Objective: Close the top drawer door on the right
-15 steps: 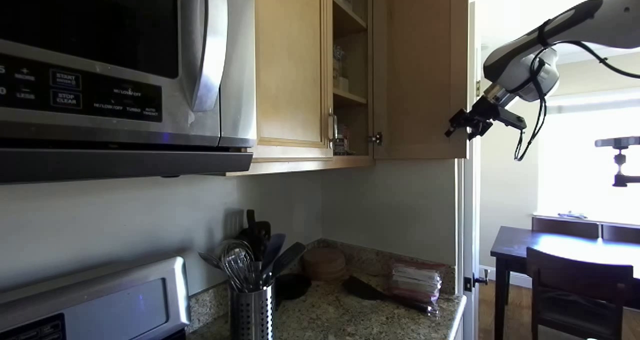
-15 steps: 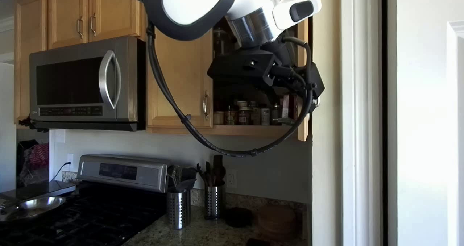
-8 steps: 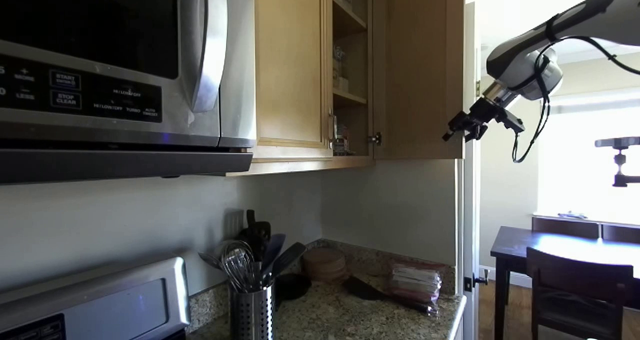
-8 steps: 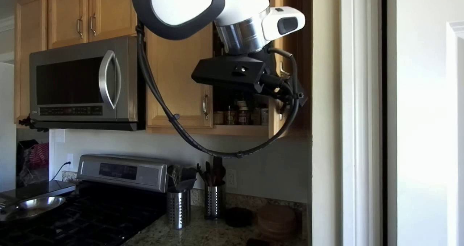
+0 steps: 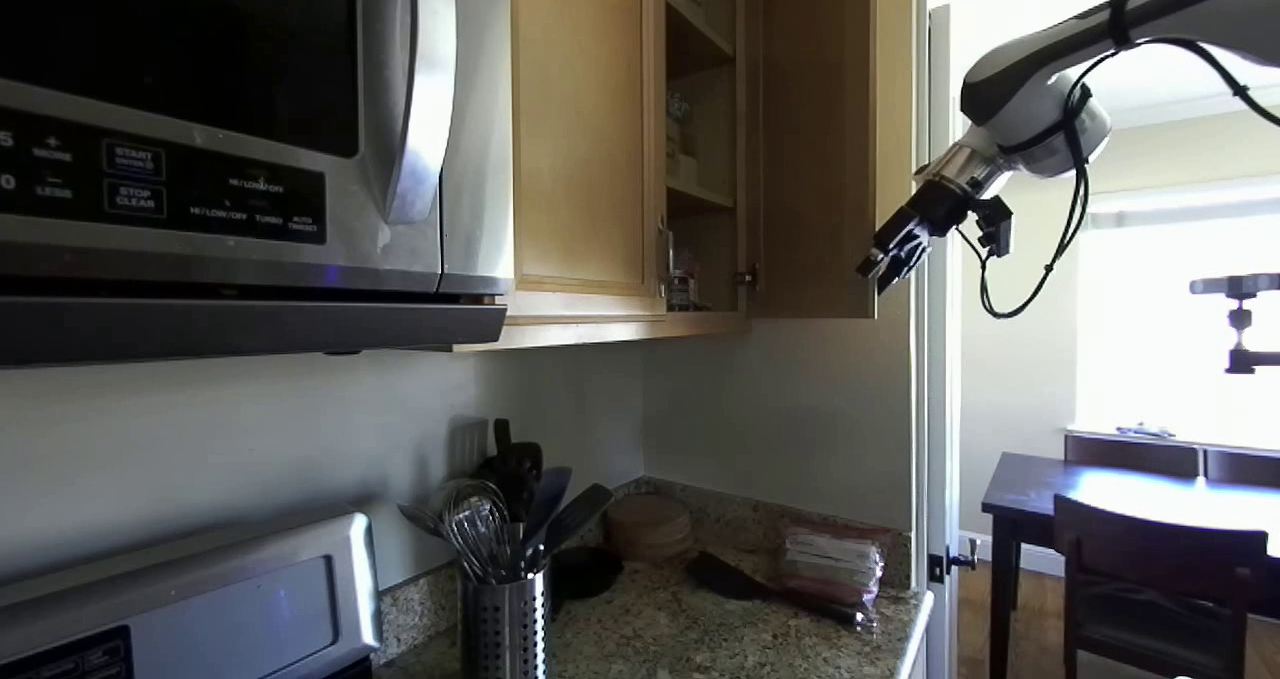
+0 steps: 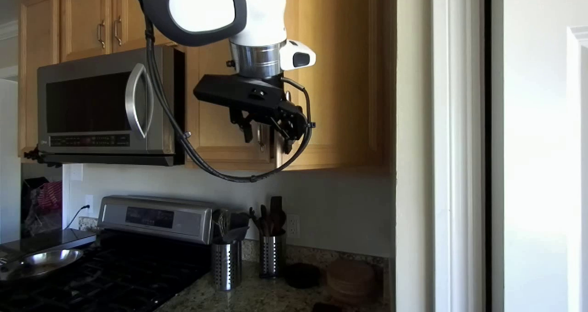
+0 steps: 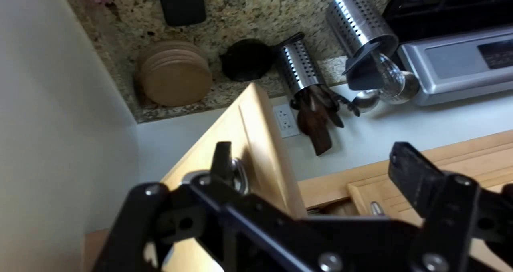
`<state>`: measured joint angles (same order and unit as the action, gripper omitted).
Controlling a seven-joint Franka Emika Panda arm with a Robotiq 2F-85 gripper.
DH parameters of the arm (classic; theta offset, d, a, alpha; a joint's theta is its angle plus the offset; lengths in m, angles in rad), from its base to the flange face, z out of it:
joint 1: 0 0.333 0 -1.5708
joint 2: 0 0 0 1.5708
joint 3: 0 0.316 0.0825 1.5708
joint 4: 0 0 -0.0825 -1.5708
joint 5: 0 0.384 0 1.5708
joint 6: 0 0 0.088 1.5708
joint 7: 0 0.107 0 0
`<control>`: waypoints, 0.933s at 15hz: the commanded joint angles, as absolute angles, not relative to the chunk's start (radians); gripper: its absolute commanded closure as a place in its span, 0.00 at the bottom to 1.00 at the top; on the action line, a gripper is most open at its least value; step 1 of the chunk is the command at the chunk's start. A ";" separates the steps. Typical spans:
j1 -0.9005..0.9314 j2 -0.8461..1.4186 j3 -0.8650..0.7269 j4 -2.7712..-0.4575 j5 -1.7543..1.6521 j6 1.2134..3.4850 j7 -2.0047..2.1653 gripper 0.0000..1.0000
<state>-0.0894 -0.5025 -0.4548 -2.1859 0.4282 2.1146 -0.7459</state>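
The top drawer door (image 5: 815,149), a tall maple upper cabinet door, stands partly open; shelves show beside it. Its outer face (image 6: 342,87) shows in an exterior view, and its lower corner (image 7: 236,123) in the wrist view. Its metal handle (image 7: 241,178) is partly hidden behind a finger. My gripper (image 7: 312,148) is open, its fingers spread either side of the door's free edge. One finger is beside the handle on the outer face; whether it touches is unclear. The other is on the cabinet side. The gripper is also at the door's edge in both exterior views (image 5: 877,273) (image 6: 268,140).
The matching cabinet door (image 5: 585,129) is shut beside the microwave (image 6: 92,100). Below are utensil holders (image 6: 227,266) (image 6: 272,256), wooden discs (image 7: 176,75) and a granite counter (image 5: 680,624). A wall (image 7: 60,144) stands on the door's outer side.
The door has swung partway toward the cabinet, covering more of the shelves. My gripper has moved with its free edge, leftward in both exterior views, and the wrist has turned.
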 commanded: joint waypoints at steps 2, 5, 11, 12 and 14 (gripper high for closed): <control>-0.060 -0.523 -0.457 -2.182 0.460 2.025 -0.822 0.00; -0.081 -0.505 -0.464 -2.180 0.442 2.002 -0.830 0.00; -0.161 -0.454 -0.476 -2.205 0.420 2.121 -0.795 0.00; -0.163 -0.445 -0.481 -2.204 0.437 2.146 -0.796 0.00; -0.160 -0.434 -0.482 -2.195 0.449 2.163 -0.791 0.00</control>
<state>-0.1566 -0.4463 -0.4840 -2.1928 0.4222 2.1172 -0.8040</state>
